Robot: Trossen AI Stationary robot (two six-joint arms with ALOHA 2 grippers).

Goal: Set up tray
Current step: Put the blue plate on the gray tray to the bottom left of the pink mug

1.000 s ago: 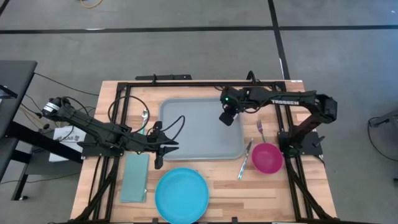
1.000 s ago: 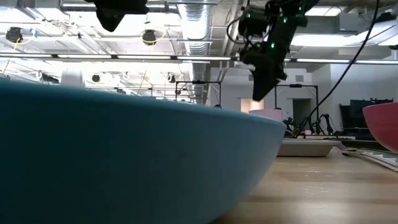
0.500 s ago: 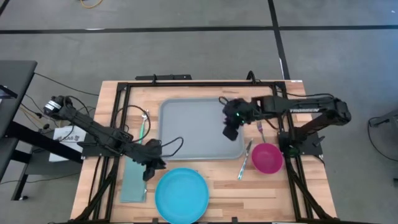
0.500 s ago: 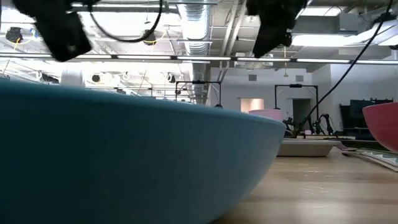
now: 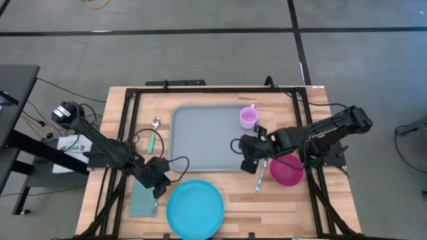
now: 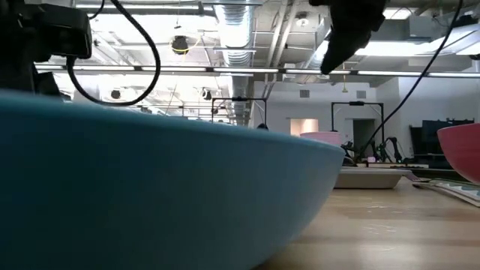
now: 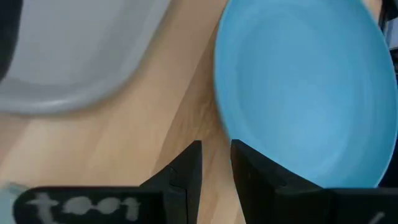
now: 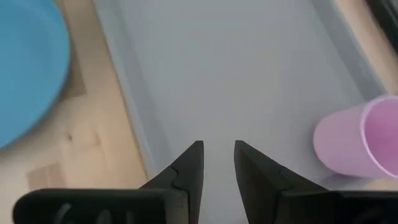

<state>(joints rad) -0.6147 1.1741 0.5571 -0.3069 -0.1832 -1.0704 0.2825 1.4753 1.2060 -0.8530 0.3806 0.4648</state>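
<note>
The grey-blue tray [image 5: 210,140] lies flat in the middle of the table. A pink cup [image 5: 248,118] stands on its far right corner and also shows in the right wrist view [image 8: 354,146]. A round blue plate [image 5: 194,208] lies near the front edge. My left gripper [image 5: 159,189] hangs between the plate's left rim and a pale-teal napkin [image 5: 143,199]. In its wrist view its fingers [image 7: 216,163] are open by a narrow gap, with nothing between them. My right gripper [image 5: 248,164] hangs over the tray's near right corner, also narrowly open and empty [image 8: 219,160].
A magenta bowl [image 5: 287,169] sits right of the tray, with a utensil [image 5: 260,180] beside it. A green-handled spoon [image 5: 153,133] lies left of the tray. Black frame rails [image 5: 127,120] run along the table's sides. In the low view the plate's rim [image 6: 150,187] fills the foreground.
My left gripper has gone from the tray's left edge toward the near edge and down, rolling as it went. My right gripper has swung from over the cup toward the near edge, to the tray's near right corner. The cup now shows standing on the tray.
</note>
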